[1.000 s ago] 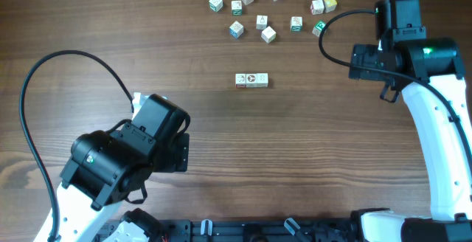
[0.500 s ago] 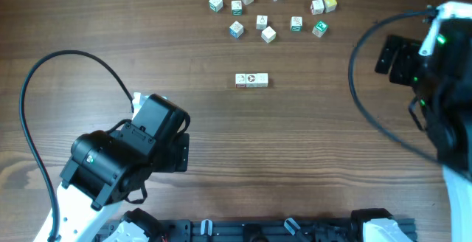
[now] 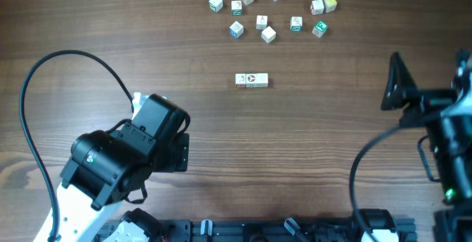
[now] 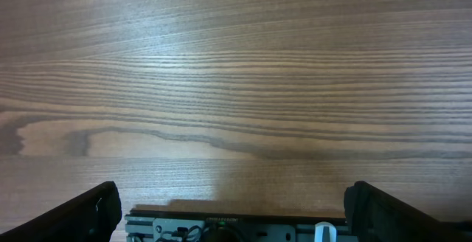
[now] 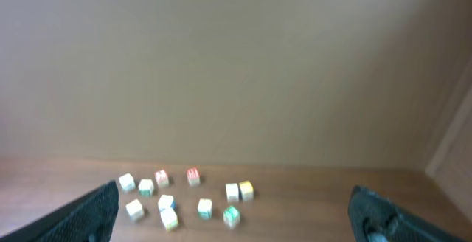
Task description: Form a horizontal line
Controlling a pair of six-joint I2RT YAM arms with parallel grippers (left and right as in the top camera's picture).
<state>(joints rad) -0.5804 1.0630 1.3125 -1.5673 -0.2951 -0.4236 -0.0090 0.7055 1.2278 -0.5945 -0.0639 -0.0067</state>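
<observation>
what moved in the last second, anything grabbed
The right arm swung back from beside the loose cubes toward the table's near right edge, taking hold of nothing. The row of three cubes, the loose cubes and the left arm stayed put.

Markings on the horizontal line (image 3: 251, 80) are unreadably small, the overhead's 4 o'clock edge crops the right arm (image 3: 442, 146), and the right wrist view's 7 o'clock loose cubes (image 5: 232, 192) are blurred.

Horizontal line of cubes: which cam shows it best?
Overhead. The horizontal line sits mid-table, cubes touching, nothing in front of it. Left wrist shows only the wood of the table and the black rail at its edge; right wrist shows only the loose cubes, blurred, not the row.
</observation>
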